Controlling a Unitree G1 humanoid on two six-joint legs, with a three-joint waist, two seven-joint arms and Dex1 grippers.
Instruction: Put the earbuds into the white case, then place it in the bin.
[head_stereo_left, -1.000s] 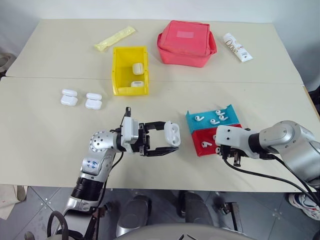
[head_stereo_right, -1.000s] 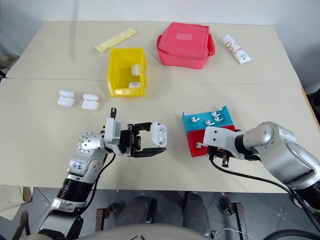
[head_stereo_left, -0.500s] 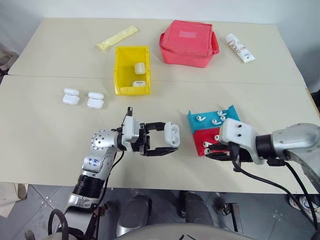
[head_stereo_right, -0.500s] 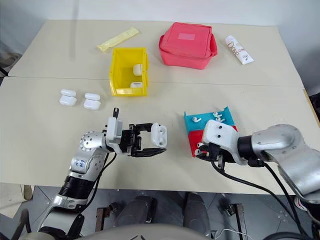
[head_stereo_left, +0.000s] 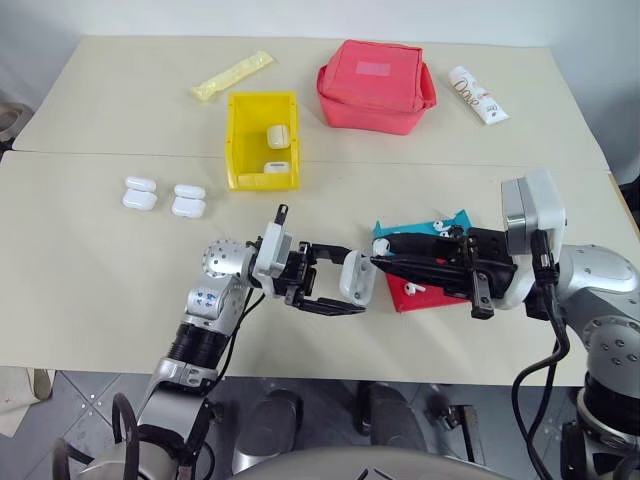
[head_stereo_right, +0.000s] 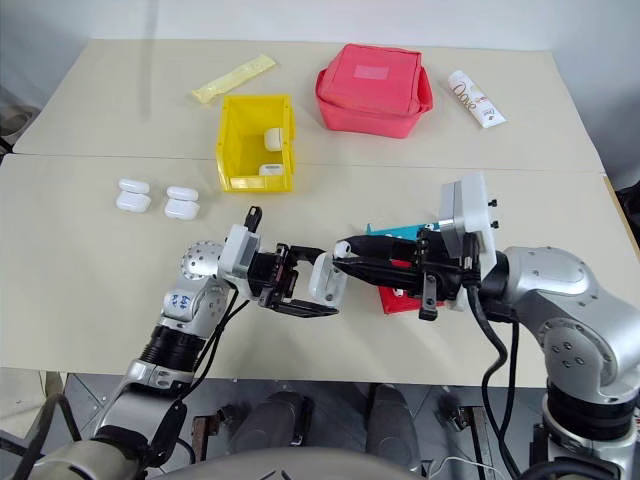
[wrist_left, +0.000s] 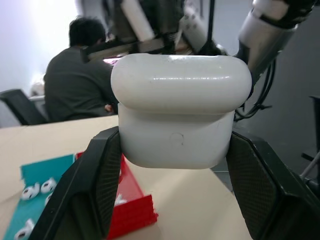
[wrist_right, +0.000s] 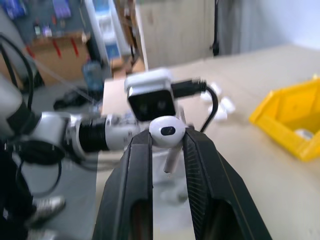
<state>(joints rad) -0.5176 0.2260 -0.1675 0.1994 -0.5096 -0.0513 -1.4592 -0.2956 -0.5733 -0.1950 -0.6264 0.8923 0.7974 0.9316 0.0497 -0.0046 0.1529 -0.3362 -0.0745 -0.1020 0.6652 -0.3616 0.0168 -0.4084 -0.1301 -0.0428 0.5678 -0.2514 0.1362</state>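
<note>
Right claw (head_stereo_left: 380, 250): closed on one earbud (wrist_right: 167, 131), pinched by its head between the two black fingertips with the stem hanging free, presumably so the stem can lead into a socket. Level, pointing across toward the robot's left.

Left claw (head_stereo_left: 352, 290): clamped on the white case (head_stereo_left: 357, 277) across its body, one finger on each side, held off the counter (head_stereo_left: 90, 270). Pointing toward the right claw, so that case and bud face each other; judged a presentation grip for loading. The lid is open.

Relation of item to claw: held earbud sits just beside the upper edge of the case, nearly touching, not yet seated. Remaining earbuds (head_stereo_left: 437, 226) lie in the blue tray (head_stereo_left: 462, 219), with at least one in the red tray (head_stereo_left: 400, 297); both trays sit below and behind the right claw.

Bin (head_stereo_left: 262, 141): yellow, well apart from both claws, farther back on the counter, already containing two white cases.

Other stock: two spare cases (head_stereo_left: 164, 196) left of the bin; pink-red pouch (head_stereo_left: 375, 84), white tube (head_stereo_left: 477, 94) and yellow packet (head_stereo_left: 231, 76) along the far edge.
</note>
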